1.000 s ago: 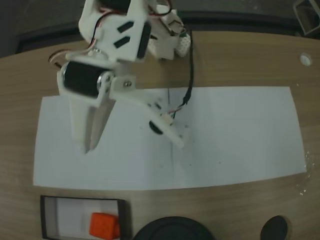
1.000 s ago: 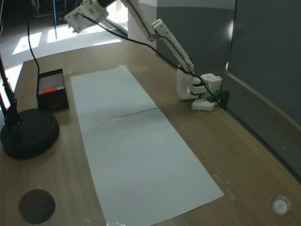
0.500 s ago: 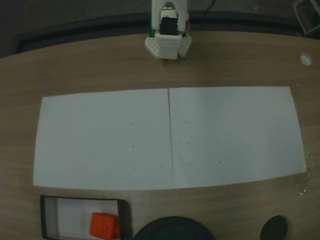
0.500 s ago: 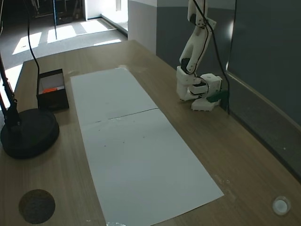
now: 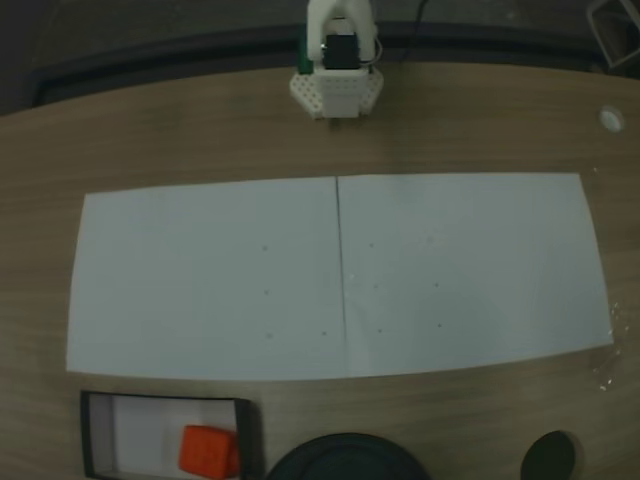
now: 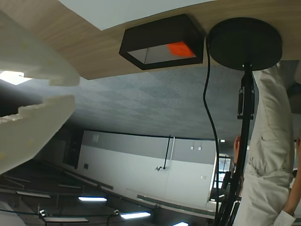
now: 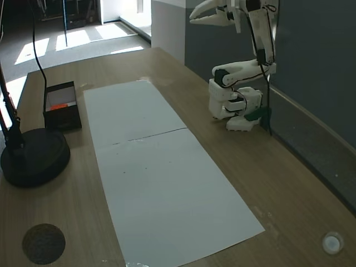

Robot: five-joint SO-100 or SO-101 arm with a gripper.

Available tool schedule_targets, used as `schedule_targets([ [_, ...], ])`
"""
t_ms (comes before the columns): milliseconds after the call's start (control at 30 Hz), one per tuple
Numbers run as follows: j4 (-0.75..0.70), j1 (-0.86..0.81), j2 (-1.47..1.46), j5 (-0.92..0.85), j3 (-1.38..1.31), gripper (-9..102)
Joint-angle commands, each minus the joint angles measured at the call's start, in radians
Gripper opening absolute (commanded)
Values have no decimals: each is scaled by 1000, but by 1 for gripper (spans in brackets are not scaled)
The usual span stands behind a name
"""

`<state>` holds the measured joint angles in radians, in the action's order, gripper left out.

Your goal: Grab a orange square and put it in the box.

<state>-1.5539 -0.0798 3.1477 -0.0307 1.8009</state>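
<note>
The orange square [image 5: 208, 450] lies inside the box [image 5: 98, 437], a shallow black-rimmed tray at the near left edge in a fixed view. Both also appear at the far left of the table in a fixed view, the orange square [image 7: 62, 105] inside the box [image 7: 62, 118]. The wrist view is upside down and has the box [image 6: 155, 34] with the orange square [image 6: 178, 48] at the top. My gripper [image 7: 193, 16] hangs high above the arm's base [image 7: 233, 105], far from the box. In the wrist view the gripper [image 6: 76, 89] holds nothing, its jaws a narrow gap apart.
A white paper sheet [image 5: 340, 275] covers the table's middle. A black round lamp base [image 7: 33, 157] stands beside the box, its pole and cable in the wrist view [image 6: 245, 117]. A dark disc [image 5: 550, 460] lies near the table edge. A person in a white sleeve [image 6: 270, 141] stands by the lamp.
The arm has swung away from above the paper's left half and folded back over its base, gripper raised high. The orange square has stayed in the box.
</note>
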Motion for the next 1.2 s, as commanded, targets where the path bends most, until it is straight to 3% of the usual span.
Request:
schedule_targets([
  [0,84,2,173,-66,222,0],
  [133,206,6,339,-64,453,0],
  [367,307,8,327,81,655,0],
  [800,580,3,328,83,1233,0],
  [1000,518,12,328,89,1272,0],
  [1167,288,78,328,81,1207,0],
])
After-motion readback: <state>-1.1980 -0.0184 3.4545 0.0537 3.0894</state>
